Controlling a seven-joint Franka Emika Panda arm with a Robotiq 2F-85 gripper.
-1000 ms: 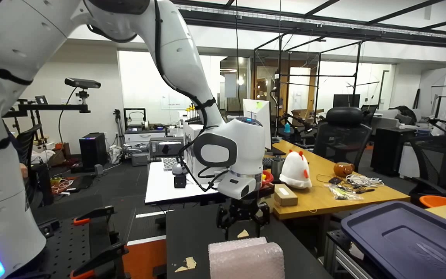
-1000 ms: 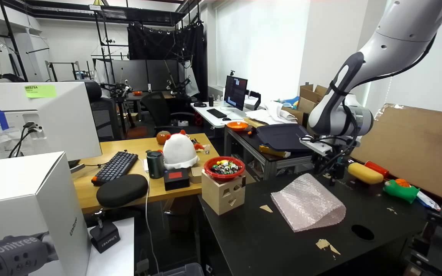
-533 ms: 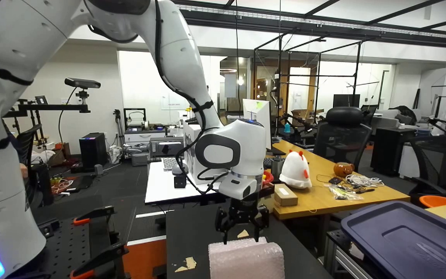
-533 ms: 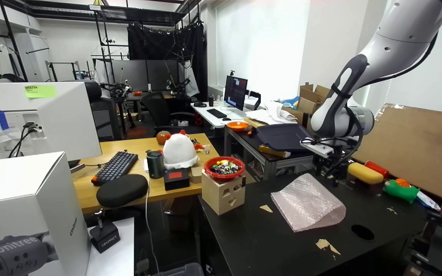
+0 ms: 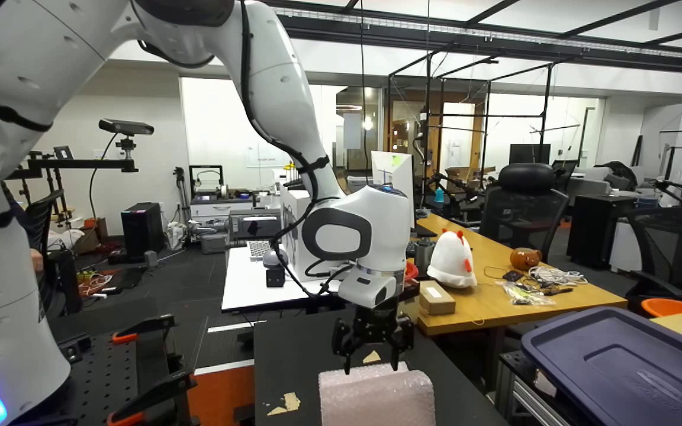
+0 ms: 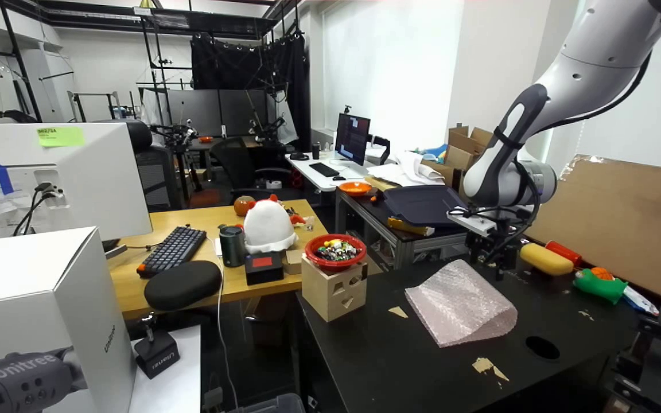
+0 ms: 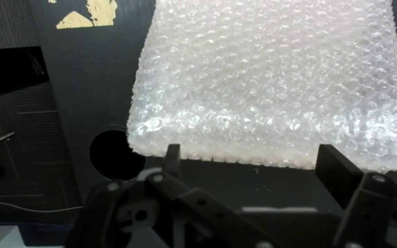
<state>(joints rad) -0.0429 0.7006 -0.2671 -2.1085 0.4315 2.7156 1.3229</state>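
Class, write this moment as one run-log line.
black fingers: open, gripping nothing | nearest: pinkish translucent folded bubble-wrap sheet | contact: unclear | sheet support: black flat tabletop

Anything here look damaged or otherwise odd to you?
Yes: jagged tan patches mar the black tabletop beside the bubble wrap. Their uneven outlines break a mostly dark surface, as though its finish had peeled or tape was left behind; I can't tell which.

wrist: close, facing down on bubble wrap [image 7: 267, 82] | both exterior views: farther back, sharing arm [image 5: 285, 100], black table [image 6: 388, 355]
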